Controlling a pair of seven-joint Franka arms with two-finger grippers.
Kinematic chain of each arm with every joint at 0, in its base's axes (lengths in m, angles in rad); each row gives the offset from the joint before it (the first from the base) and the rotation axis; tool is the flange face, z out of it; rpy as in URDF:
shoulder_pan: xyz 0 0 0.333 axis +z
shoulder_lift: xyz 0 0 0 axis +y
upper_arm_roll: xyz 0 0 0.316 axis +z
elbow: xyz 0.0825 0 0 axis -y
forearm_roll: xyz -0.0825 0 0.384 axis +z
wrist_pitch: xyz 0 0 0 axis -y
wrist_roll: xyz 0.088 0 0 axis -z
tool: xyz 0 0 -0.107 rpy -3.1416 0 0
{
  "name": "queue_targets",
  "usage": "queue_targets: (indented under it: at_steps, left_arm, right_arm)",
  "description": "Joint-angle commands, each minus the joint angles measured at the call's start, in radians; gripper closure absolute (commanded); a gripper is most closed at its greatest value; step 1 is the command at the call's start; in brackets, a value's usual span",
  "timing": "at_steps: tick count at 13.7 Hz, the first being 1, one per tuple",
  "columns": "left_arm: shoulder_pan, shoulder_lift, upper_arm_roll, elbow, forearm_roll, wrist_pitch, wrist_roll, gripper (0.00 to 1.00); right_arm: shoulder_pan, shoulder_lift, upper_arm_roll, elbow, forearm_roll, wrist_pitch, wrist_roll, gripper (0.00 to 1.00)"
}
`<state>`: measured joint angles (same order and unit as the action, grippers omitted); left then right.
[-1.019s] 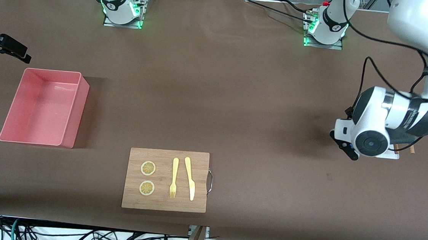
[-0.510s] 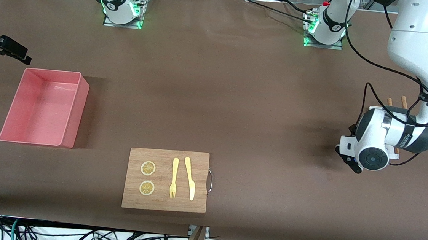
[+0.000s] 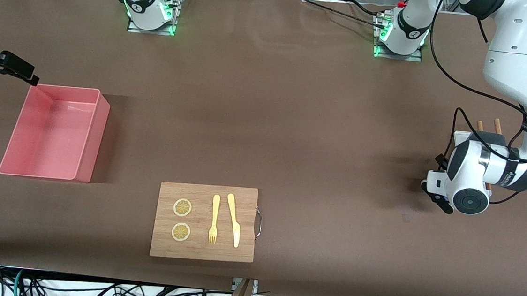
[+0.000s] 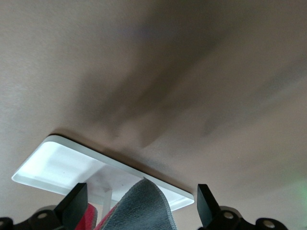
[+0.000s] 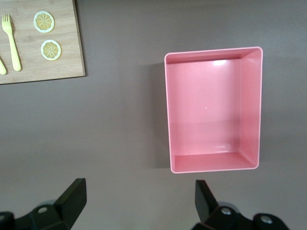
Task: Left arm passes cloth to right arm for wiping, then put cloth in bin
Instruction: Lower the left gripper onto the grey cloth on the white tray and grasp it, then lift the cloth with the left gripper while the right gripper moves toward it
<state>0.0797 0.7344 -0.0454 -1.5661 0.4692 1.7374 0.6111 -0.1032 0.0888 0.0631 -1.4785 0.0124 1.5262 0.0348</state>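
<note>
So standing here, sweeping across the table from the right arm's end: the right gripper (image 3: 13,69) hangs in the air just by the bin's (image 3: 86,139) top corner, fingers spread wide, nothing in them. That arm is just waiting. Its wrist view looks straight down into the bin and it's bare pink inside.

Next along, nearer the front camera, is the wooden board (image 3: 201,251) with two lemon slices (image 3: 182,207), a yellow fork (image 3: 214,219) and a yellow knife (image 3: 234,220) laid out on it. Nothing's touching any of that.

Then a long stretch of brown table (image 3: 293,122) until the left arm's end, where the left arm (image 3: 519,69) folds down over a small white tray (image 4: 53,165). The left gripper (image 4: 139,203) is low over that tray, jaws wide, with the cloth (image 4: 144,206) sitting right between the fingers, grey side up and a bit of red showing. From the front view the arm hides the cloth. It doesn't look pinched yet.

My read: we're at the very first step, picking the cloth up. Next it has to drop the last bit, close on a fold thick enough not to slip, lift clear of the tray, then carry it toward the middle for the handover.
</note>
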Motion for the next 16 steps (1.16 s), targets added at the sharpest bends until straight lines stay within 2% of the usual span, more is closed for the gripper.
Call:
queue_targets:
  at_steps: [1,4,8,11,12,13,16]
  left_arm:
    - [0.023,0.003,-0.005,0.001,0.02,-0.018,0.088,0.0]
    - [0.038,0.016,-0.005,0.001,0.023,-0.018,0.101,0.0]
    - [0.054,0.022,-0.005,0.0,0.02,-0.022,0.104,0.0]
    - [0.055,0.02,-0.005,0.003,0.011,-0.088,0.121,0.12]
    - [0.057,0.022,-0.005,0.001,0.011,-0.09,0.121,0.19]
    - [0.057,0.022,-0.005,0.001,0.011,-0.09,0.121,0.31]
    - [0.054,0.02,-0.005,0.004,0.011,-0.101,0.121,0.8]
  right_arm:
    - [-0.01,-0.003,0.003,-0.031,0.0,0.008,-0.013,0.0]
    - [-0.007,-0.003,0.014,-0.054,-0.048,0.026,-0.015,0.0]
    - [-0.006,0.012,0.015,-0.095,-0.048,0.049,0.005,0.0]
    - [-0.004,0.011,0.021,-0.103,-0.041,0.049,0.072,0.0]
    - [-0.004,0.009,0.03,-0.102,-0.04,0.048,0.1,0.0]
    - [-0.004,0.011,0.04,-0.103,-0.04,0.045,0.106,0.0]
    - [-0.003,0.011,0.041,-0.103,-0.038,0.045,0.109,0.0]
